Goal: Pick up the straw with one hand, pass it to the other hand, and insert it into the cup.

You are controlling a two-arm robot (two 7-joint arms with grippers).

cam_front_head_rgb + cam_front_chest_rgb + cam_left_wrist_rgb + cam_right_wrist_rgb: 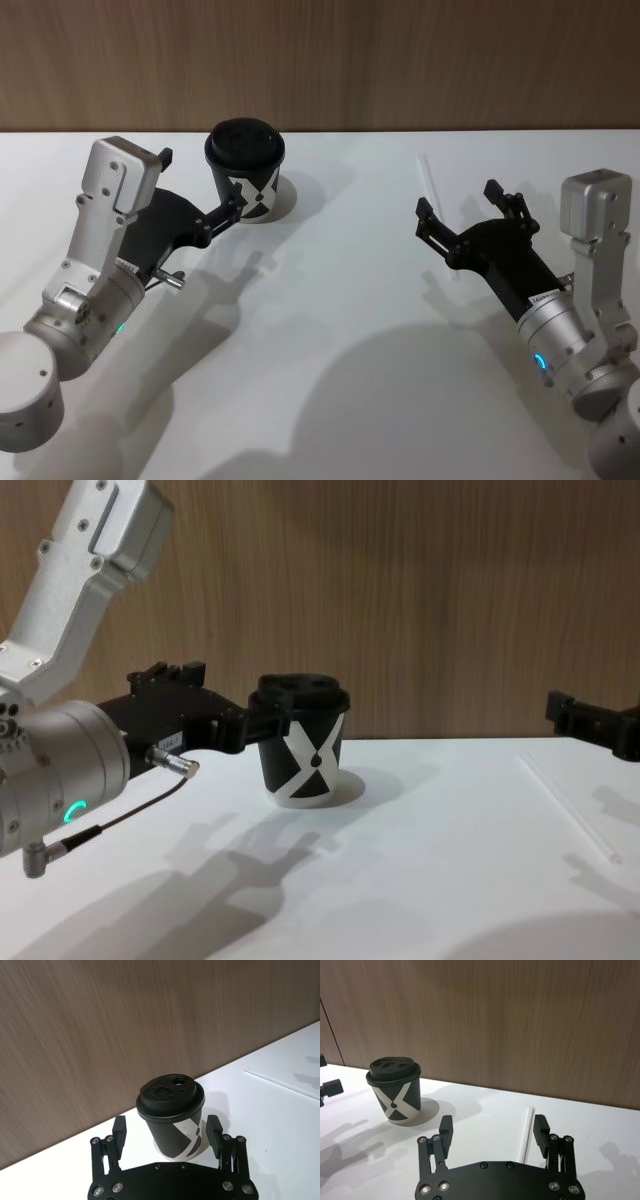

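0 of 3 steps done: the straw is not yet lifted, there is no handover, and nothing is in the cup.

The left gripper [236, 206] is near the far edge of the desk [330, 380], left of centre. It is released and holds nothing. Its 2 fingers point toward the cup [245, 165], which stands just beyond their tips, and the left wrist view shows a gap on at least 1 side. The cup stands upright with its lid [171, 1094] on.

The straw [430, 180] lies flat on the desk toward the far right, well apart from the cup. Its long axis runs roughly far to near. 1 end points at the far edge and the other heads toward the near-right corner, passing under the right gripper [458, 200].

The right gripper hovers over the straw's far part, released and empty. In the right wrist view the straw lies between its 2 fingers, close to 1 of them. Whether the fingertips touch the desk, can't tell.

Left to do, as I judge it: clamp the straw, lift it and pass it to the left gripper. That gripper must first back off the cup. Then the straw goes down through the lid opening.
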